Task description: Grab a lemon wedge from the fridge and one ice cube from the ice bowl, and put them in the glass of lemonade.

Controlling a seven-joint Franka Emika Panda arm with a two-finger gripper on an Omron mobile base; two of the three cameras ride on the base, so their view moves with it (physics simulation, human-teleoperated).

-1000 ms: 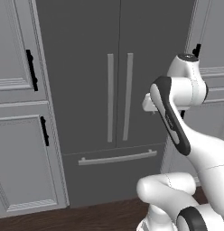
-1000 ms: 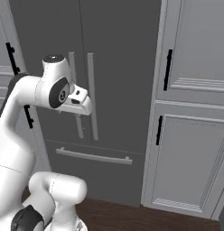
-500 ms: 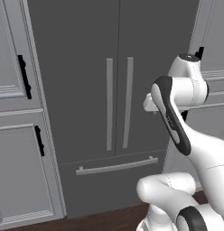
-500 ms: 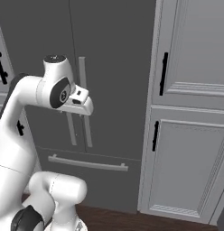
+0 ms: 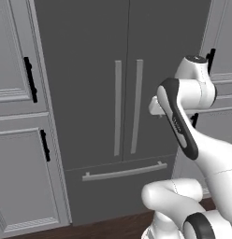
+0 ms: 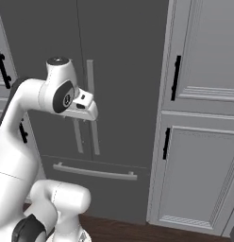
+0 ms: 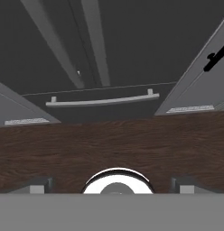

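fridge (image 5: 90,93): matte dark grey doors, long silver bar handles (image 5: 126,112)

Shut fridge (image 5: 104,93) doors ahead, bare wooden floor (image 7: 114,144) below

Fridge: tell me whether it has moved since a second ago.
No. The fridge and the grey cabinets beside it grow and spread in the left base view together, so the base drove closer; the fridge keeps its place between them.

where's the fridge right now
The fridge stands straight ahead of the robot with both doors shut, flanked by grey cabinets on each side; in the hand view its drawer handle sits just beyond the wood floor.
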